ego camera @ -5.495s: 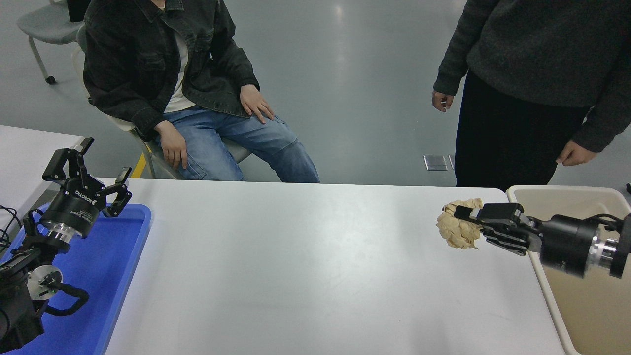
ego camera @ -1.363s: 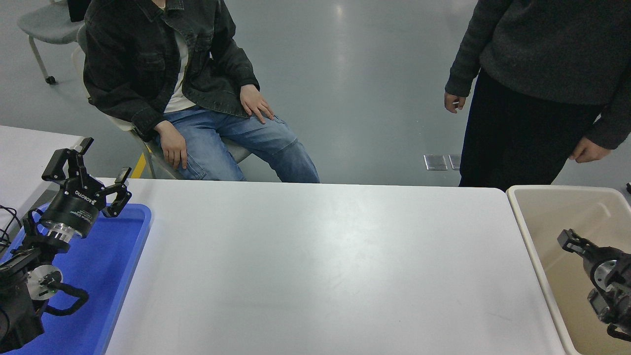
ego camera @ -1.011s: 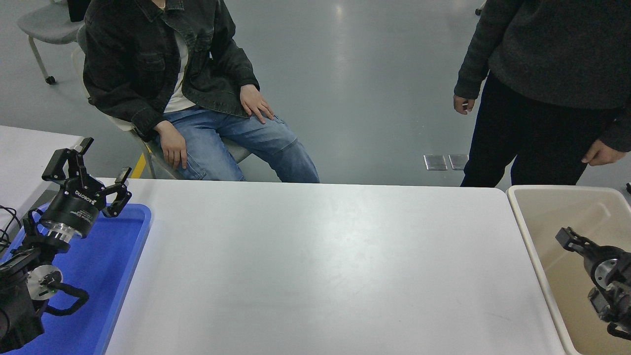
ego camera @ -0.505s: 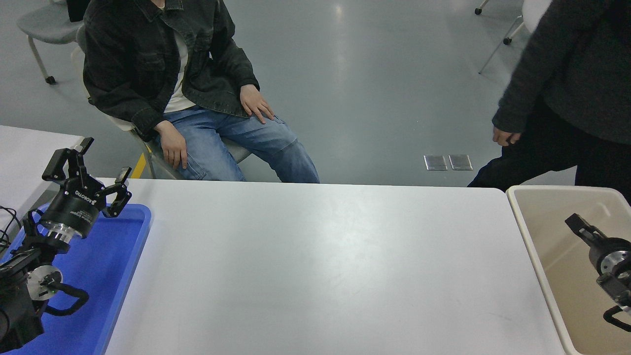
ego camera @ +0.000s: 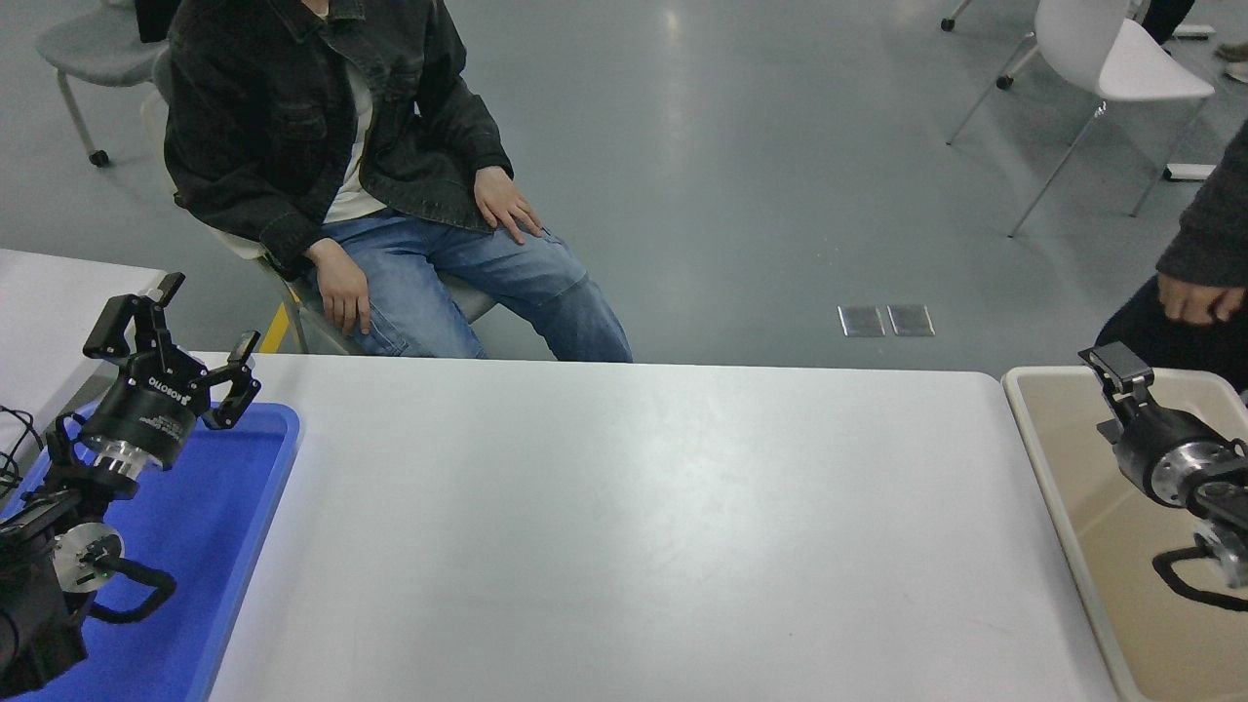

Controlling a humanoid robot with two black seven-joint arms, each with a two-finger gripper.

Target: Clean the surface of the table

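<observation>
The table surface [ego camera: 624, 517] is a wide matte white top, and nothing lies on it. My right gripper [ego camera: 1119, 375] hangs over the beige bin [ego camera: 1035, 409] at the table's right end, pointing away from the camera toward the bin's far rim. It holds nothing that I can see. My left gripper [ego camera: 180, 327] is parked at the lower left above the blue tray [ego camera: 244, 507], open and empty.
A person sits at the far side, top left [ego camera: 322, 146]. Another person's hand and sleeve [ego camera: 1194, 292] are just beyond the bin at the right edge. A white chair [ego camera: 1111, 58] stands at the top right. A smaller white table [ego camera: 49, 292] is at the left edge.
The beige crumpled wad held 5.5 s ago is gone from view. My right gripper has moved toward the bin's far rim. The standing person has moved off to the right.
</observation>
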